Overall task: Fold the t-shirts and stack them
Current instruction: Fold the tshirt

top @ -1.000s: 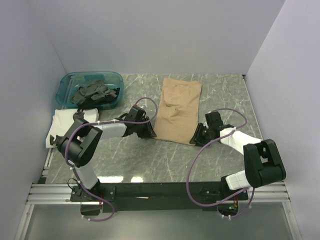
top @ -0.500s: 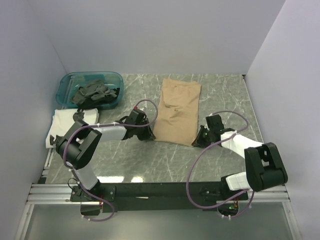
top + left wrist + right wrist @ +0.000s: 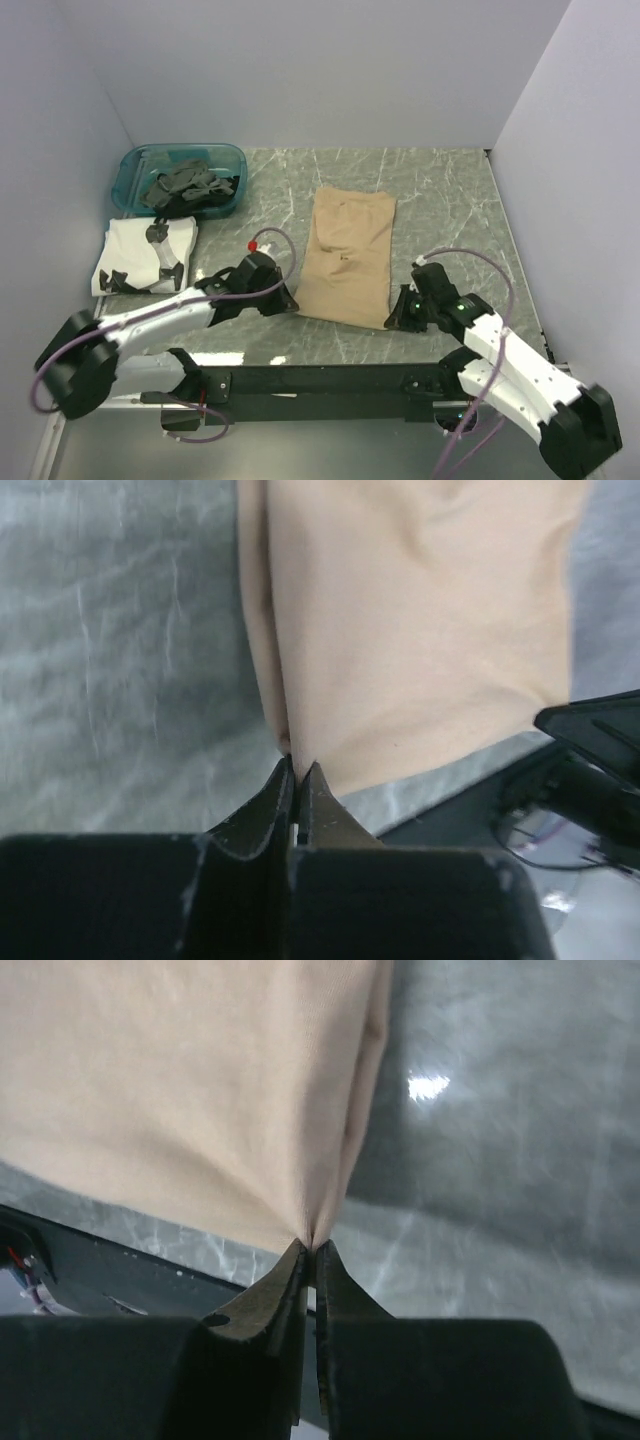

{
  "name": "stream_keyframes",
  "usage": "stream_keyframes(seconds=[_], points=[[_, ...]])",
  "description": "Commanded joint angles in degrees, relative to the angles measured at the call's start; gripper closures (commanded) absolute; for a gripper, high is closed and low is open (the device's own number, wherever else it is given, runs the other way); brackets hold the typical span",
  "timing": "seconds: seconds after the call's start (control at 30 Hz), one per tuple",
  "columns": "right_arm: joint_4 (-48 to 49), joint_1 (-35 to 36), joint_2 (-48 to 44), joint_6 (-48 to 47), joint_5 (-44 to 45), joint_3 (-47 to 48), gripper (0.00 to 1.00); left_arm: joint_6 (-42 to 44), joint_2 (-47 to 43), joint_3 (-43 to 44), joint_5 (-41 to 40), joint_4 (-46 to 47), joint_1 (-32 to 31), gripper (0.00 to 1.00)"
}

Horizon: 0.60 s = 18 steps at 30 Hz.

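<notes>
L gripper (image 3: 297, 770) & R gripper (image 3: 308, 1250) each clamped on 1 near corner of tan t-shirt (image 3: 347, 255). Lift both evenly, hem taut, then fold toward far end w/o dragging.

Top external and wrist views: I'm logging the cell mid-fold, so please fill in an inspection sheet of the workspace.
Surface: grey marbled table.
Job's things: tan t-shirt lying flat mid-table; white folded t-shirt at the left edge; dark garments heaped in the teal bin at far left.
Clutter: nothing seen.
Grippers: left gripper shut on the tan t-shirt's near left corner; right gripper shut on its near right corner.
Cables: left cable and right cable, both purple, loop off the arms.
Surroundings: plain walls on three sides.
</notes>
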Motion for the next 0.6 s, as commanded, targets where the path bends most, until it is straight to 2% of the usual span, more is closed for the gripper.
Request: stream_keyframes(seconds=[0.0, 0.17, 0.23, 0.43, 0.57], points=[[-12.54, 0.57, -7.01, 1.83, 7.31, 5.45, 1.00, -4.10, -9.75, -1.04, -4.24, -5.03, -0.47, 0.99], [-15.11, 0.31, -8.88, -0.45, 10.31, 12.50, 1.00, -3.85, -15.85, 1.06, -4.77, -5.03, -0.56, 0.99], [-13.71, 0.22, -6.87, -1.42, 11.19, 15.48, 1.00, -3.15, -15.94, 3.26, -8.98, -5.38, -0.47, 0.99], [-9.13, -4.16, 0.60, -6.51, 8.57, 22.61, 1.00, 0.98, -9.89, 13.44, -17.85, -7.49, 0.41, 0.99], [-5.89, -9.35, 4.04, -9.94, 5.23, 25.51, 1.00, 3.09, -4.52, 20.13, -17.96, -7.41, 3.22, 0.99]])
